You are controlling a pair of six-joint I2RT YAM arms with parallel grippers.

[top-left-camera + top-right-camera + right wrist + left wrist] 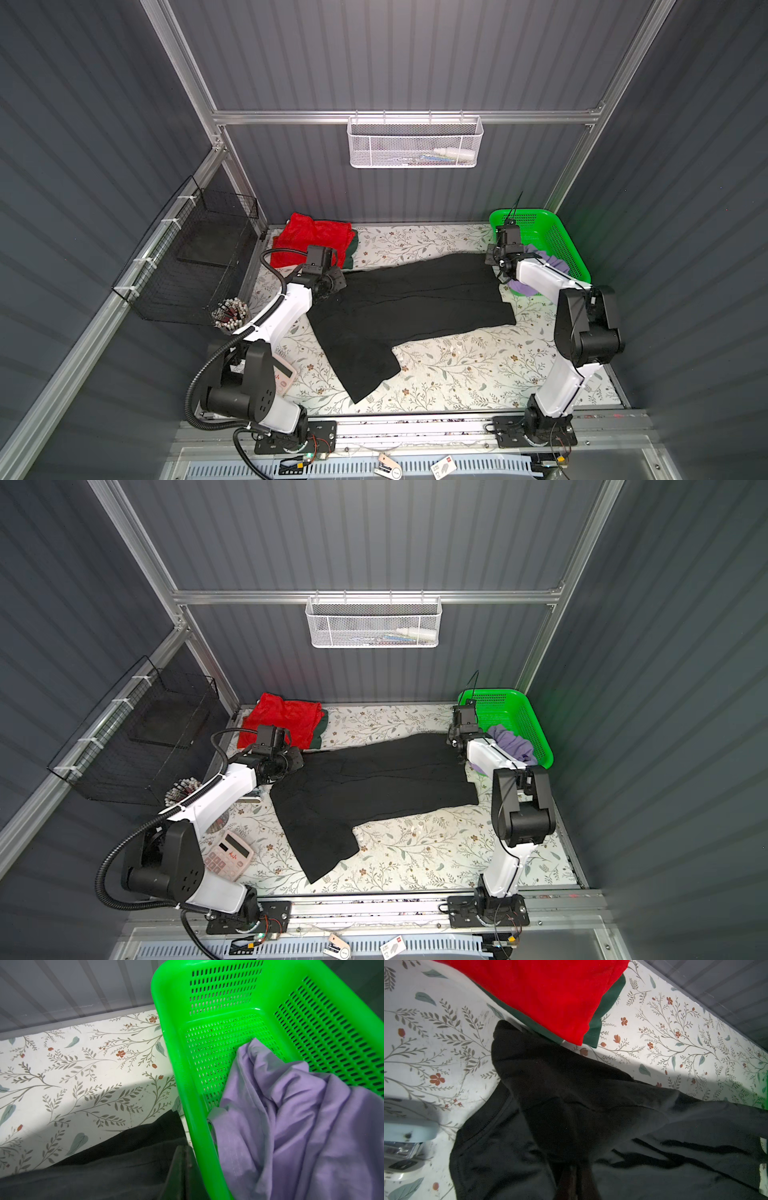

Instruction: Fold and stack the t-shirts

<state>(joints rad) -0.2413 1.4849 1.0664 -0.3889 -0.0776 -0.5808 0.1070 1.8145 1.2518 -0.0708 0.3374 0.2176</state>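
Note:
A large black t-shirt (407, 303) (374, 779) lies spread across the middle of the flowered table, one sleeve pointing to the front. My left gripper (334, 291) (574, 1178) is shut on its far left corner, and the cloth (571, 1095) rises in a bunch to the fingers. My right gripper (498, 270) (184, 1159) is shut at the far right corner, empty above the black cloth (104, 1167) beside the basket. A folded red t-shirt (311, 241) (550, 991) lies on a dark green one (351, 249) (608, 1001) at the back left. A lavender t-shirt (509, 739) (291, 1126) spills from the basket.
The bright green perforated basket (557, 237) (176, 1043) stands at the back right, right against my right gripper. A calculator (228, 856) lies front left by the left arm's base. A cup of pens (230, 313) and a black wire basket (199, 257) line the left wall.

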